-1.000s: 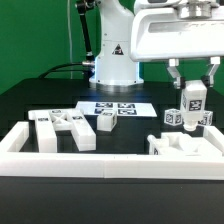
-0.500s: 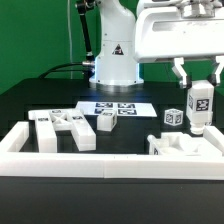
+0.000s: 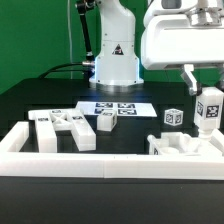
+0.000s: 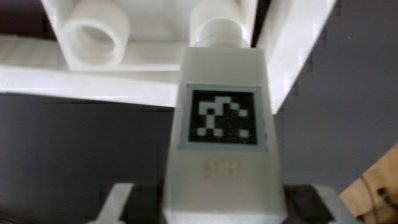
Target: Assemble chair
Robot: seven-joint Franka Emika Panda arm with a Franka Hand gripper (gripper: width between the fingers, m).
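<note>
Slid toward the exterior view's right since a second ago, gripper (image 3: 206, 92) and clamped chair leg (image 3: 208, 110) together, now almost at that frame's edge. Visible only from the exterior view: glossy robot arm (image 3: 112, 50) well behind the gripper, white border rails (image 3: 100, 163) below and in front of it, loose chair parts (image 3: 62, 128) well apart toward that view's left, marker board (image 3: 115, 106) between those and the arm, small tagged block (image 3: 173, 117) just beside the held leg. Visible only from the wrist view: fingers (image 4: 128, 205) pressed against both sides of the leg, plus two round holes in a holed chair part (image 4: 107, 40) beyond its far end. Bears a black-and-white tag (image 4: 222, 116) on the leg and a warning triangle (image 3: 118, 49) on the arm's base; tag pattern just blocks, not legible as letters.
</note>
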